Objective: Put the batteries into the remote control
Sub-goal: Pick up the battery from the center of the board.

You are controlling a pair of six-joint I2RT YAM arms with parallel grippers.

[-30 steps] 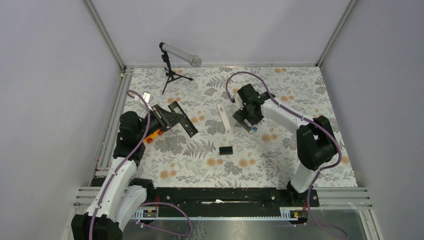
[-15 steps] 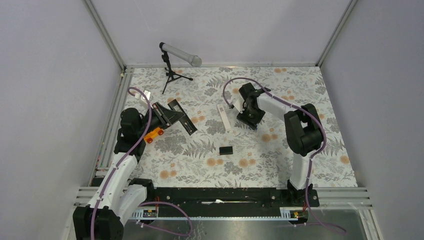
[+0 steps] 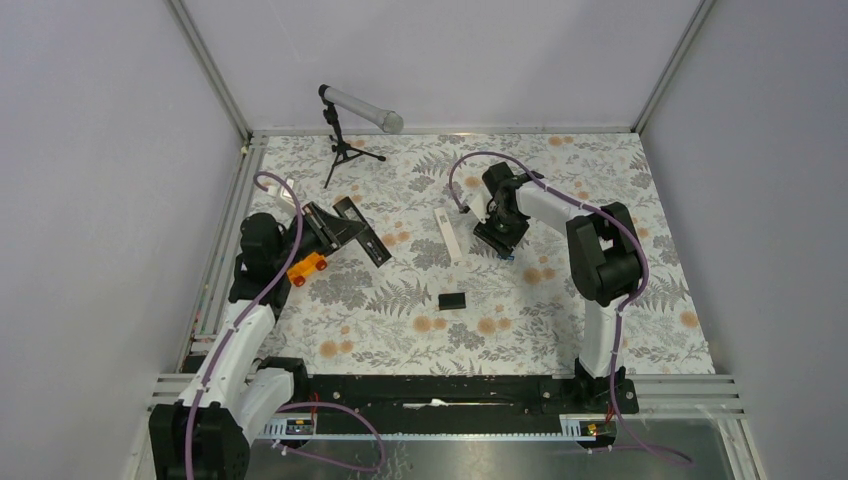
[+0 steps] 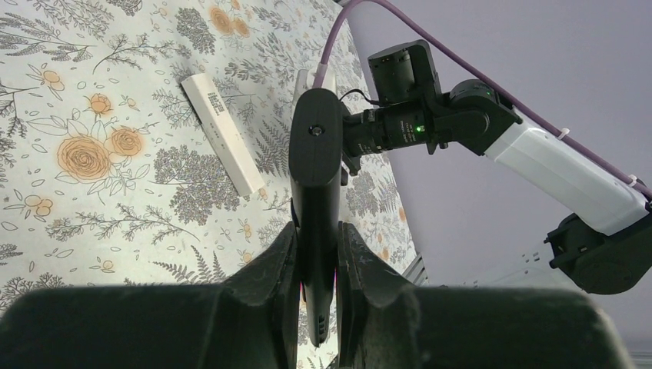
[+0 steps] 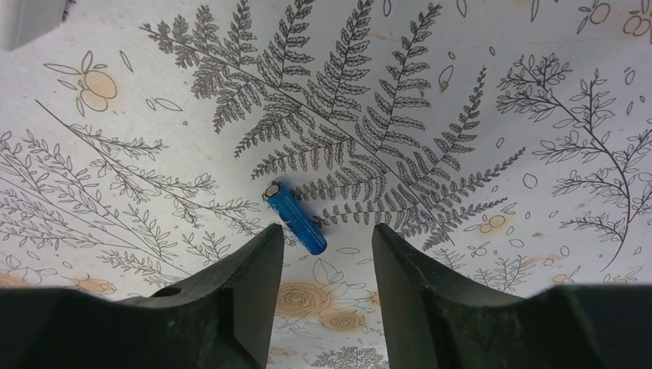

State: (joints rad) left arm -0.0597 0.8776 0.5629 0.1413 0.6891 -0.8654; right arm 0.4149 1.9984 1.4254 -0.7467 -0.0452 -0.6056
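Blue battery (image 5: 295, 218) under spread right claw (image 5: 327, 232); white remote (image 3: 449, 235) lies near.

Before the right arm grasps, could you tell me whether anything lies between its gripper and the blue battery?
Nothing visible does: the blue battery lies bare on the floral cloth, just ahead of the open right gripper.

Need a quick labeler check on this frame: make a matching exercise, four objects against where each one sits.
Things
1. black remote
2. blue battery
3. white remote
4. orange toy car

Places
A. flat on the table, between the two arms
B. clamped in the left gripper
C. on the table, under the open right gripper
D. on the table, close beside the left arm

Pairs: 1-B, 2-C, 3-A, 4-D
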